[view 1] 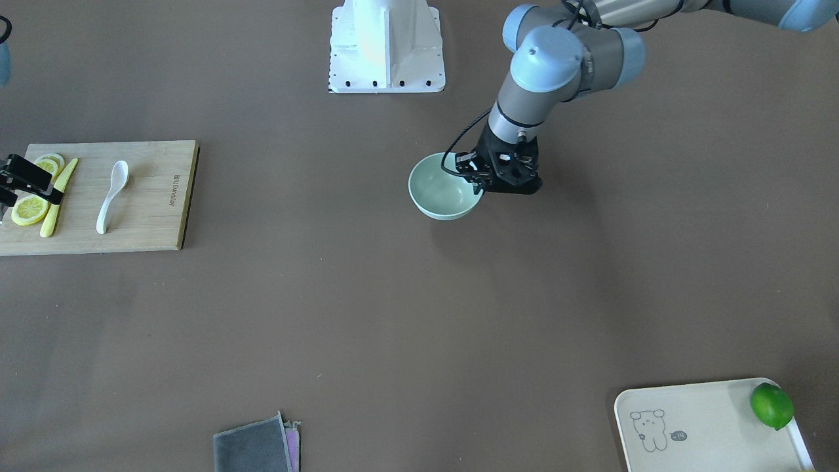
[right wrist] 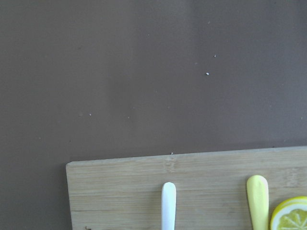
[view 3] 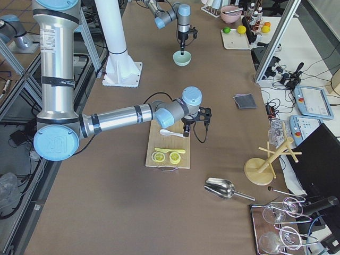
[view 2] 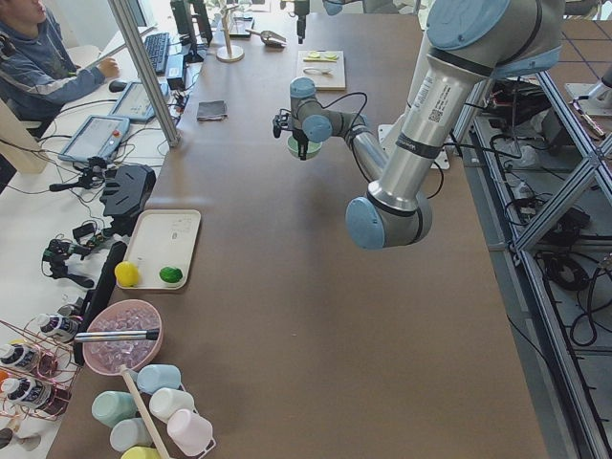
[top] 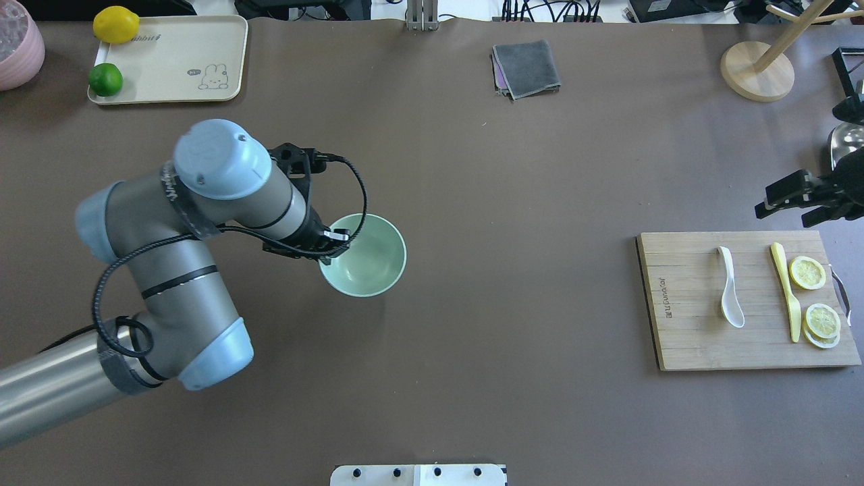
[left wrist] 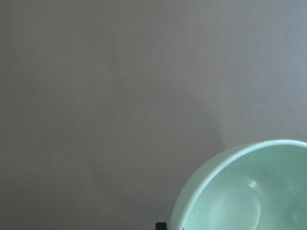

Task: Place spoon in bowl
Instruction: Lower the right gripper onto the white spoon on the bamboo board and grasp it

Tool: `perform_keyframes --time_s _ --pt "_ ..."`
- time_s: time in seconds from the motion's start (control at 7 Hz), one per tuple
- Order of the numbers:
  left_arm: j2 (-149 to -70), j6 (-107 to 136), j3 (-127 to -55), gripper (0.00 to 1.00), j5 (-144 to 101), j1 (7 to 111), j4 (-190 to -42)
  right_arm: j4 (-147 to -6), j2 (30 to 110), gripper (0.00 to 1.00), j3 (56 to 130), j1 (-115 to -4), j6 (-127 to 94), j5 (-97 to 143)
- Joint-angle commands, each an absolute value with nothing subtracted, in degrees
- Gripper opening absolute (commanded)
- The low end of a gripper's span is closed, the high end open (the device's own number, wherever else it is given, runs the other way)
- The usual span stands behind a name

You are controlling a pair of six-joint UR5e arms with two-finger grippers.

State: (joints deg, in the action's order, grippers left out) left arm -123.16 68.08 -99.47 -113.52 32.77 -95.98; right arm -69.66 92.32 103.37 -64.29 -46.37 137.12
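White spoon (top: 728, 287) not picked up yet, lying on the wood board (top: 682, 304) beside the yellow knife (top: 785, 290), well apart from the green bowl (top: 368, 266).
Right pincer (top: 803, 202) hangs near the board, fingers apart; next it prob needs to drop over the handle & close. Left pincer (view 1: 482, 178) is at the bowl rim, clamped on it.

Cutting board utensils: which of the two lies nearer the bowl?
The white spoon. It lies on the bowl side of the yellow knife, which sits beside the lemon slices.
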Motion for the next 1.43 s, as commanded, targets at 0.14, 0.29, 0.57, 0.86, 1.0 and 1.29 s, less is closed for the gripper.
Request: perform_keyframes --time_s 0.14,0.29,0.57,0.86,1.0,1.29 --pt "-131.0 71.8 -91.8 0.00 -110.0 28.7 -96.1 -68.4 92.8 0.89 101.3 -56.4 -52.4 133.8" --pt "-130.7 71.6 -91.8 0.00 -110.1 28.0 -96.2 -68.3 92.8 0.89 100.6 -55.3 -52.4 133.8" --pt "-130.7 71.7 -91.5 0.00 -110.1 27.0 -97.6 -68.3 92.7 0.89 100.1 -54.2 -54.3 133.4" --pt "-130.7 71.7 -91.5 0.00 -110.1 27.0 -97.6 -68.0 91.6 0.86 98.1 -53.5 -54.3 132.0" --pt "-130.7 71.7 -91.5 0.00 -110.1 27.0 -97.6 -67.9 91.0 0.82 97.0 -53.4 -54.3 131.4" --pt "-130.7 71.8 -91.7 0.46 -110.0 27.0 -97.6 -67.9 90.8 0.52 96.9 -53.3 -54.3 131.3"
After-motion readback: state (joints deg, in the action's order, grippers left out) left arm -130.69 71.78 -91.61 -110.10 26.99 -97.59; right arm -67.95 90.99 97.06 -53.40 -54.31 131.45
